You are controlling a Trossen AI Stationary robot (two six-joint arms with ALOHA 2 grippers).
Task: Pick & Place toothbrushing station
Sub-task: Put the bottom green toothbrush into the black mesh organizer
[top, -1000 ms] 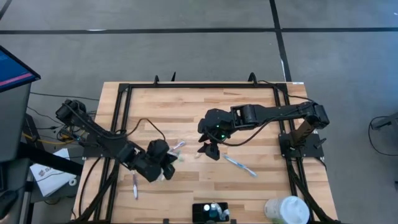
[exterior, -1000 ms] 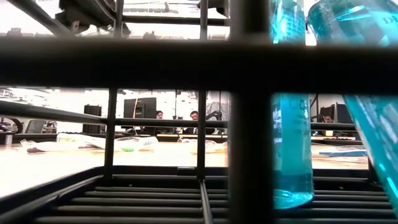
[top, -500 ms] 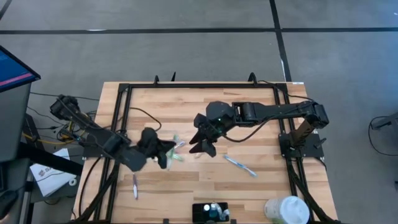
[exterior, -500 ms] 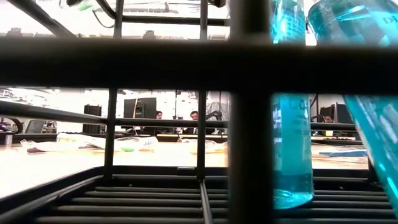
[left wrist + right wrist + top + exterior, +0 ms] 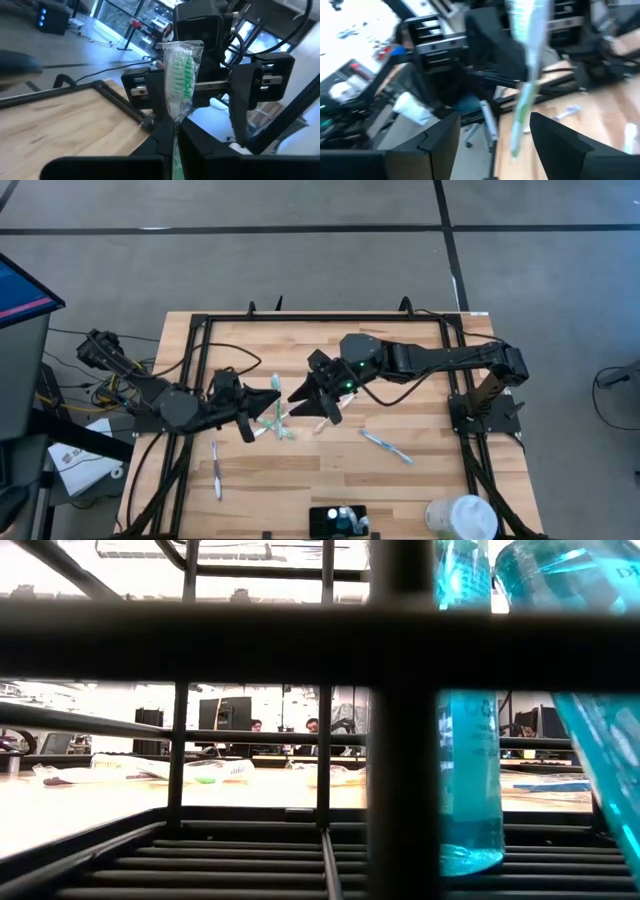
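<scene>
My left gripper (image 5: 268, 406) is closed tight on a green-bristled toothbrush (image 5: 181, 82) in a clear wrapper; in my left wrist view the handle runs up between my two pinched fingers (image 5: 161, 141) and the wrapped head stands above them. From above, that brush (image 5: 277, 416) shows as a pale green sliver at my left fingertips, held out toward the middle of the wooden table (image 5: 330, 350).

My right gripper (image 5: 313, 399) hovers just beside it, tips pointing at the left one, and its fingers (image 5: 440, 137) stand wide apart with nothing between them. In my right wrist view the same wrapped brush (image 5: 526, 75) hangs in front of that open gap, blurred.

The toothbrushing station (image 5: 338, 521) sits at the table's near edge, a low black holder well away from both of my grippers. Measured from it: a white round container (image 5: 461, 517) stands to its right along the same edge, a blue toothbrush (image 5: 385, 445) lies up and to the right of it on the wood, and a purple toothbrush (image 5: 216, 472) lies off to its left. In the low view the holder's black bars (image 5: 390, 720) fill the foreground with blue items (image 5: 468, 740) standing inside.
</scene>
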